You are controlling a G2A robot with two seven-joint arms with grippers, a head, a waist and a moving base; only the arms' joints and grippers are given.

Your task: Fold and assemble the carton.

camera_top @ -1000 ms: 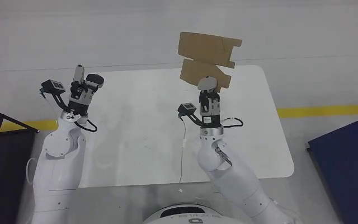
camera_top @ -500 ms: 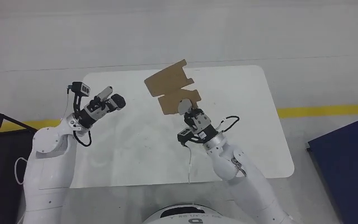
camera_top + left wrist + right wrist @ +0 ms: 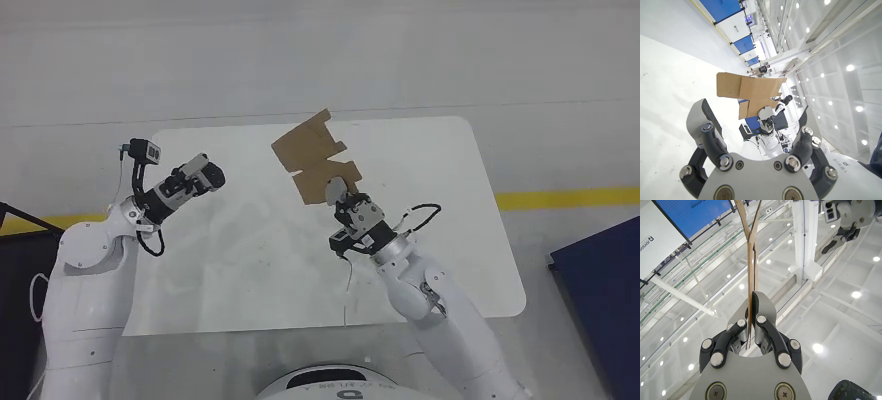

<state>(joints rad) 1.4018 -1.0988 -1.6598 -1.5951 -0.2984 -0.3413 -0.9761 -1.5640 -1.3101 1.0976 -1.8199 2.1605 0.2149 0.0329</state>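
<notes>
- A large robotics test hall, industrial rather than domestic.
- A high white ceiling [image 3: 829,332] carries rows of round lights [image 3: 855,294].
- Blue partition panels [image 3: 743,44] stand along the floor.
- A yellow floor line [image 3: 565,198] runs beside the white table [image 3: 250,270].

Carton [image 3: 315,160]: plain brown cardboard, unprinted, paler tan at cut edges. Table [image 3: 440,240]: white, faint grey scuffs. Floor [image 3: 100,60]: pale grey, yellow stripe [image 3: 570,198] mid right of frame. Dark blue panel [image 3: 600,300] lower right. Left gripper [image 3: 207,176] and right gripper [image 3: 337,190]: light grey shells, black linkages, black ribbed pads [image 3: 712,115], silver screw heads
</notes>
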